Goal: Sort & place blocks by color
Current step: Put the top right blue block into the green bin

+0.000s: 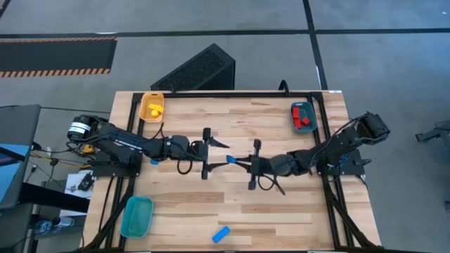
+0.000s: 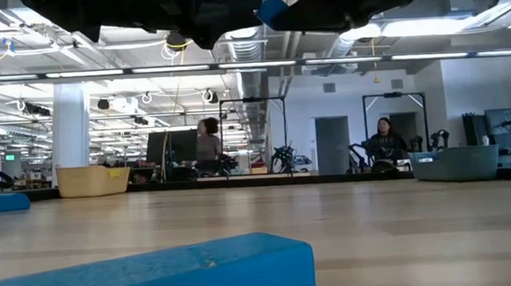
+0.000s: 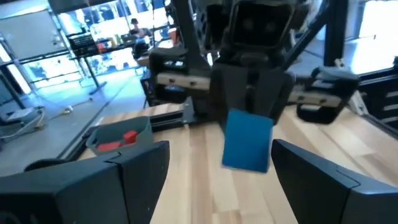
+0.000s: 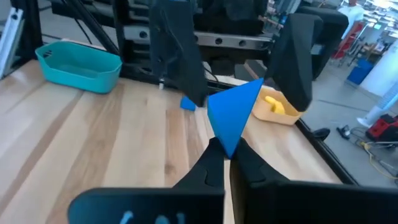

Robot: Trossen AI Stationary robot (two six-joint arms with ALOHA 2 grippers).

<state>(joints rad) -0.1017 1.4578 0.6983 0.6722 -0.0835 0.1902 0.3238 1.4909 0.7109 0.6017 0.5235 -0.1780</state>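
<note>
My right gripper (image 1: 239, 162) is shut on a blue block (image 4: 232, 113) above the middle of the table. My left gripper (image 1: 219, 152) faces it from the table's left, open. In the right wrist view its two dark fingers (image 4: 178, 53) stand on either side of the block, apart from it. A blue bar (image 1: 221, 234) lies flat at the near edge and fills the front of the low view as the blue bar (image 2: 156, 274). A tiny blue block (image 1: 155, 161) lies under my left arm. Yellow blocks (image 1: 154, 108) sit in the yellow tray (image 1: 144, 98). Red blocks (image 1: 304, 119) sit in the grey tray (image 1: 294, 108). My right gripper pinches the blue block by one corner (image 4: 227, 144) between its two fingers. The fingers reach level from the table's right. The block is lifted clear of the table and sticks out tilted beyond the fingertips toward my left gripper.
An empty teal tray (image 1: 137, 215) sits at the near left corner. A dark grille box (image 1: 199, 70) stands beyond the far edge. Black rails (image 1: 330, 190) frame the table. Bare wood lies near of the grippers. People show in the room behind.
</note>
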